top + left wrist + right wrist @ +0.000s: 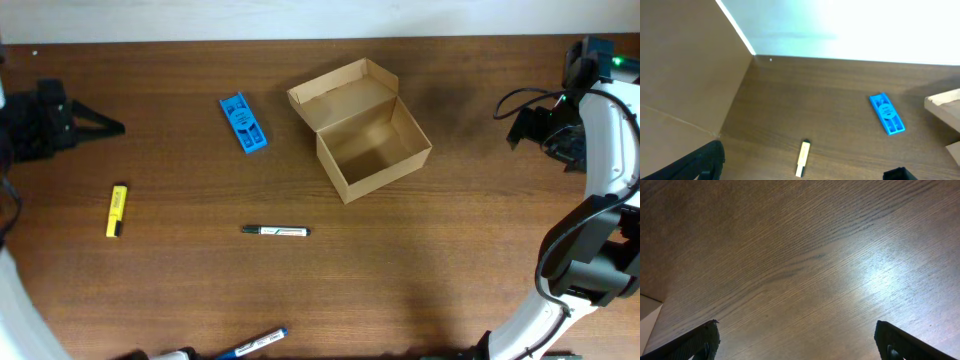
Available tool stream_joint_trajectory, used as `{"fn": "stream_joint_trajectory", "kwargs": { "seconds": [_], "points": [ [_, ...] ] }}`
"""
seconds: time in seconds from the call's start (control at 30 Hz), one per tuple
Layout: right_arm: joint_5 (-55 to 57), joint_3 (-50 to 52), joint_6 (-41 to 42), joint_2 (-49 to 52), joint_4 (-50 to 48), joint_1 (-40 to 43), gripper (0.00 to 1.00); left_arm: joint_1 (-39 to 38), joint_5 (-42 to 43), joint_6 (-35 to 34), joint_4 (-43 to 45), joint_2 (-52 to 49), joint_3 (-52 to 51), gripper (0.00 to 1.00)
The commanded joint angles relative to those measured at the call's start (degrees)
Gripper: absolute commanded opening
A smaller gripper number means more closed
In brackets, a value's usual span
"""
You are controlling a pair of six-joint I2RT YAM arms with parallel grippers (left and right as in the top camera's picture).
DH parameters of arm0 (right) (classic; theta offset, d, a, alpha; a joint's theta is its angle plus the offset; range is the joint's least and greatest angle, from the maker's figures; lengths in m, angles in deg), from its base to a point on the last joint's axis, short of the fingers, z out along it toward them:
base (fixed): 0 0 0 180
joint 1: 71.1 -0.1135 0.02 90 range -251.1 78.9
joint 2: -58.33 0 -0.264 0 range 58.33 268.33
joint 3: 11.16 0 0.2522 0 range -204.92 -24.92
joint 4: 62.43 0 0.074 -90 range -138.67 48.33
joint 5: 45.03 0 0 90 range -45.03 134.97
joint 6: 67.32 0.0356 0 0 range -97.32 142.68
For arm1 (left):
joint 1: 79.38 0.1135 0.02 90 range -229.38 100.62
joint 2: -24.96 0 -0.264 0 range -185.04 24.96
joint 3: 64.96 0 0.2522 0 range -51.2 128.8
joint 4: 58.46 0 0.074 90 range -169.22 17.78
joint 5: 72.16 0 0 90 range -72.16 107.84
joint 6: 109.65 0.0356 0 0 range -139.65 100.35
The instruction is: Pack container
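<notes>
The brown cardboard container [372, 145] stands open and empty at the table's centre back, flap lid tilted back to the upper left; its edge shows in the left wrist view [946, 102]. My left gripper [100, 124] is open and empty at the far left, well left of the container. My right gripper [520, 128] is open and empty at the far right, over bare wood [800, 270]. A yellow highlighter [116, 211] lies at the left and shows in the left wrist view [802, 159]. A black-and-white marker [275, 231] lies in front of the container.
A flat blue plastic piece [243, 122] lies left of the container and shows in the left wrist view [886, 113]. A blue-capped marker [253, 344] lies at the front edge. A white wall runs along the table's back edge [300, 40].
</notes>
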Motion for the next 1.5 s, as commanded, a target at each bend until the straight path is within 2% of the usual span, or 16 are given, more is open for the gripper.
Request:
{"fn": "stream_joint_trajectory", "kwargs": {
  "seconds": [0.0, 0.47, 0.9, 1.47],
  "points": [
    [0.74, 0.24, 0.04, -0.61, 0.02, -0.17, 0.99, -0.31, -0.24, -0.11, 0.31, 3.23, 0.59, 0.98],
    [0.74, 0.24, 0.04, -0.61, 0.02, -0.17, 0.99, -0.31, -0.24, -0.11, 0.17, 9.4, 0.59, 1.0],
    [0.74, 0.24, 0.04, -0.61, 0.02, -0.17, 0.99, -0.31, -0.22, -0.11, -11.06, 9.6, 0.5, 1.0],
    [0.74, 0.24, 0.04, -0.61, 0.02, -0.17, 0.99, -0.31, -0.22, -0.11, -11.06, 9.6, 0.48, 1.0]
  ]
}}
